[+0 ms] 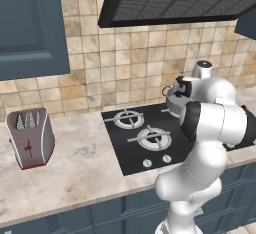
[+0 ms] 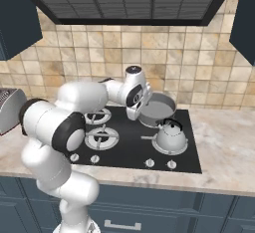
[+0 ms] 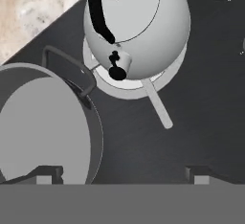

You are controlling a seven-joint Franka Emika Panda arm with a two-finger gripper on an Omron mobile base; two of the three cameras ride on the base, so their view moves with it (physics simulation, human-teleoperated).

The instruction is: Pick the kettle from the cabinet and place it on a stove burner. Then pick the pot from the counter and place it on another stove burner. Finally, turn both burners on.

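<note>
Right base view: the counter of beige-pink marbled stone runs under a tiled wall and a dark range hood, with the black glass cooktop set into it. The white arm reaches from the counter's front edge across the cooktop's left half toward the back. A silver toaster stands well apart on the counter toward its left end. On the cooktop, the pot sits on the back right burner, and the kettle sits on the front right burner just in front of it, upright, its black handle arched over the dome. The two left stove burners carry nothing. Small silver knobs line the cooktop's front edge. Hand view, looking down: the gripper hovers at the pot's edge, its fingers spread wide and released, grasping nothing.
</note>
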